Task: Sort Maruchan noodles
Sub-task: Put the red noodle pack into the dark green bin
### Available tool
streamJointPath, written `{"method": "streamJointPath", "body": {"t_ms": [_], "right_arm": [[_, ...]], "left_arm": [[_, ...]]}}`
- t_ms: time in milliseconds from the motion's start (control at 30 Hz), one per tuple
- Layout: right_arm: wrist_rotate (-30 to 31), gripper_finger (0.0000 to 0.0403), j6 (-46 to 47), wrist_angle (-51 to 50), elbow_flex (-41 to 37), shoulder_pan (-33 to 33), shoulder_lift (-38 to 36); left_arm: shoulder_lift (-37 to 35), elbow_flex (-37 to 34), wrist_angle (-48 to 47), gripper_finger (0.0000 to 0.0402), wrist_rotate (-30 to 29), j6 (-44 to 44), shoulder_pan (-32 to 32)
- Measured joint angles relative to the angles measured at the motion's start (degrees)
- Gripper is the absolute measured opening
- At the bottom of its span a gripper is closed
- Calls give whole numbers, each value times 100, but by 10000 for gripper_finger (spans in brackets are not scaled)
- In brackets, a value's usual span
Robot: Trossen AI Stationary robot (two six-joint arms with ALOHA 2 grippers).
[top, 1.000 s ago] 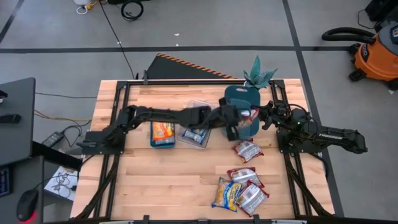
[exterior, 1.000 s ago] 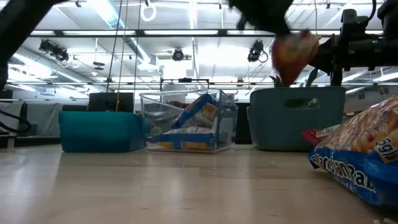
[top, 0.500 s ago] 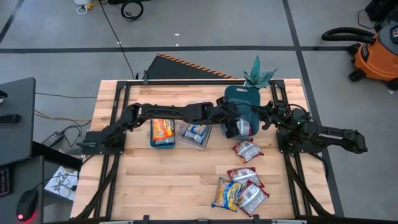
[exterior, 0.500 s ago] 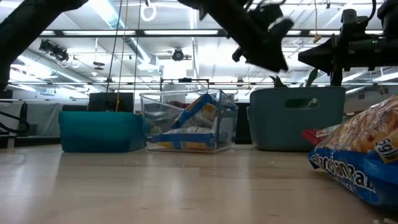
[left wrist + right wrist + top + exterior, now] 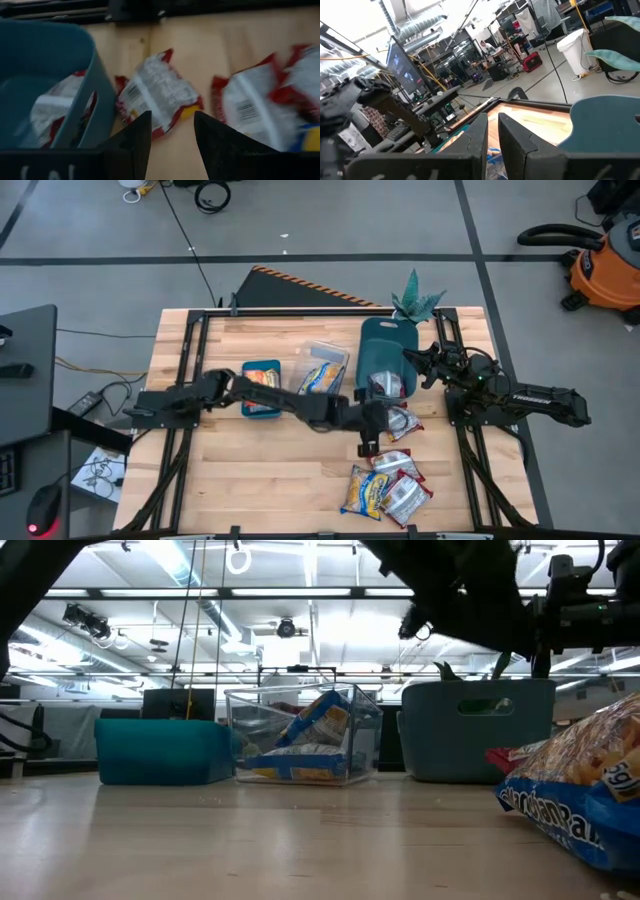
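My left gripper (image 5: 363, 448) (image 5: 172, 117) hangs open and empty over the table, just on the near side of the tall teal bin (image 5: 383, 350). A red-and-white packet (image 5: 386, 387) lies inside that bin. Beyond my fingers, a loose red-and-white Maruchan packet (image 5: 155, 95) (image 5: 400, 423) lies flat on the wood. Several more packets (image 5: 385, 488) (image 5: 590, 780) are piled toward the near edge. My right gripper (image 5: 412, 362) (image 5: 492, 125) waits shut at the bin's right side.
A low teal bin (image 5: 262, 387) holds an orange packet. A clear container (image 5: 322, 370) (image 5: 300, 735) beside it holds blue-and-yellow packets. A teal plant (image 5: 415, 300) stands behind the tall bin. Black frame rails run along both table sides.
My left gripper has opened above the tall teal bin and let go of a red packet, which now lies in the bin. The gripper has then swung toward the near edge and is still up above the loose packets.
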Motion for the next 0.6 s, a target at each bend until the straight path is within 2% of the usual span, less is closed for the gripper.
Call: {"method": "streamJointPath", "body": {"t_ms": [100, 200, 500, 600], "right_arm": [[0, 50, 0, 9, -1, -1, -2], [0, 50, 0, 10, 1, 0, 0], [-2, 50, 0, 9, 0, 0, 0], [-3, 50, 0, 5, 0, -1, -2]], "left_arm": [[179, 0, 6, 155, -545, 34, -148], [372, 1, 15, 155, -983, 461, -196], [1041, 0, 241, 155, -2080, 3677, -211], [1151, 2, 396, 155, -2302, 4215, -213]]}}
